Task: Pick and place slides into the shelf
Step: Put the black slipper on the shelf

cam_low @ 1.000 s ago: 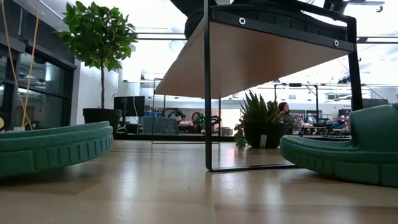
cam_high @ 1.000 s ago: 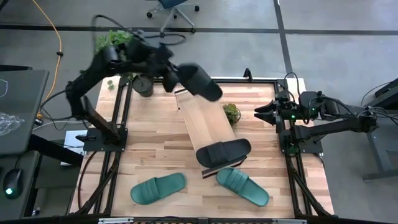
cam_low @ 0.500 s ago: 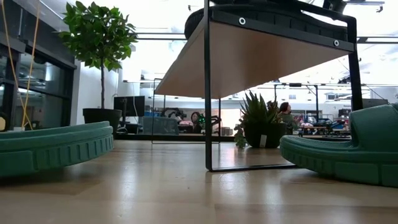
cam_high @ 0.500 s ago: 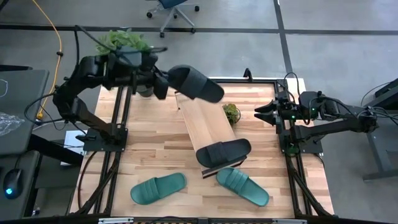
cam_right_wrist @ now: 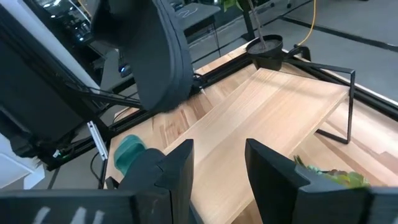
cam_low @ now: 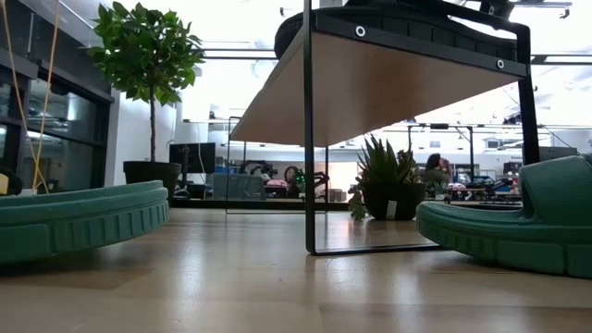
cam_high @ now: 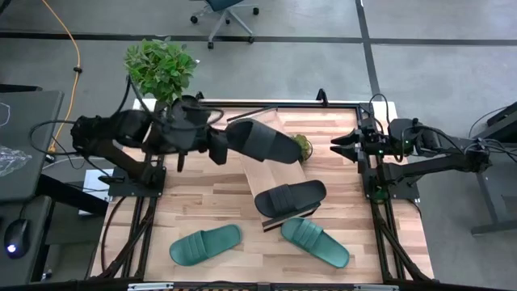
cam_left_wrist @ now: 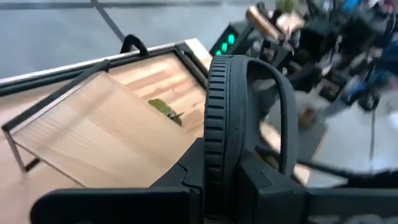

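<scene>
My left gripper [cam_high: 216,147] is shut on a black slide [cam_high: 260,141] and carries it in the air over the far part of the light-wood shelf [cam_high: 279,171]. A second black slide [cam_high: 291,196] lies on the shelf's near end. Two teal slides [cam_high: 204,244] [cam_high: 315,241] lie sole-down on the table near its front edge. My right gripper [cam_high: 335,148] is open and waits at the table's right edge. In the low view I see the shelf's underside [cam_low: 370,83] and both teal slides [cam_low: 74,222] [cam_low: 509,236]. My left gripper pinches the black slide's sole at the end nearest it [cam_left_wrist: 214,168], one finger [cam_left_wrist: 183,183] on either face. It reaches roughly level from the table's left, along the slide. The slide is lifted clear and is held roughly flat, its strap [cam_left_wrist: 283,106] bulging upward.
A small potted plant [cam_high: 301,146] stands by the shelf's right side, close under the held slide. A large leafy plant [cam_high: 161,66] stands at the far left corner. Bare tabletop [cam_high: 202,194] lies left of the shelf. Black frame rails run along the table's left and right sides.
My left gripper has carried the black slide from above the far left corner toward the near edge, over the shelf. The slide has turned more along the table's width. The other slides and my right arm have kept still.
</scene>
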Robot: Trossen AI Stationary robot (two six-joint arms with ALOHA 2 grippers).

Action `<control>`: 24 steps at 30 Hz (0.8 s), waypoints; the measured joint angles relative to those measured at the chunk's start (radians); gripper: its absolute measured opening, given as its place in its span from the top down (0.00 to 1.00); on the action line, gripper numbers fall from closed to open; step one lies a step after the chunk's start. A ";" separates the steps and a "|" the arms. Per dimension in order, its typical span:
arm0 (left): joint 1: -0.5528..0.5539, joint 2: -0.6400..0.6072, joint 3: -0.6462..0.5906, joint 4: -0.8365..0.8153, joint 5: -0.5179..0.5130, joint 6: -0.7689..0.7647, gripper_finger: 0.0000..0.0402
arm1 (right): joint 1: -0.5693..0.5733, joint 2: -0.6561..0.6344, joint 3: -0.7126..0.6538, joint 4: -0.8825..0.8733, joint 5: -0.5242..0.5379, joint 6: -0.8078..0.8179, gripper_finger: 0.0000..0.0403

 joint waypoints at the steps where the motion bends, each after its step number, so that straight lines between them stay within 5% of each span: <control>1: -0.019 -0.019 -0.042 0.035 -0.028 -0.021 0.93 | 0.000 0.000 0.000 0.000 0.000 -0.007 0.66; 7: -0.089 -0.151 -0.346 0.304 -0.154 -0.134 0.93 | 0.000 0.001 0.000 0.000 0.000 -0.015 0.66; 15: -0.093 -0.242 -0.731 0.745 -0.176 -0.215 0.93 | 0.000 0.001 0.000 -0.002 0.000 0.006 0.66; 20: -0.062 -0.245 -0.879 0.970 -0.142 -0.221 0.93 | 0.000 0.005 0.000 -0.007 0.000 0.018 0.66; 24: -0.059 -0.245 -0.930 0.993 -0.179 -0.267 0.94 | 0.000 0.009 -0.001 -0.011 0.000 0.032 0.66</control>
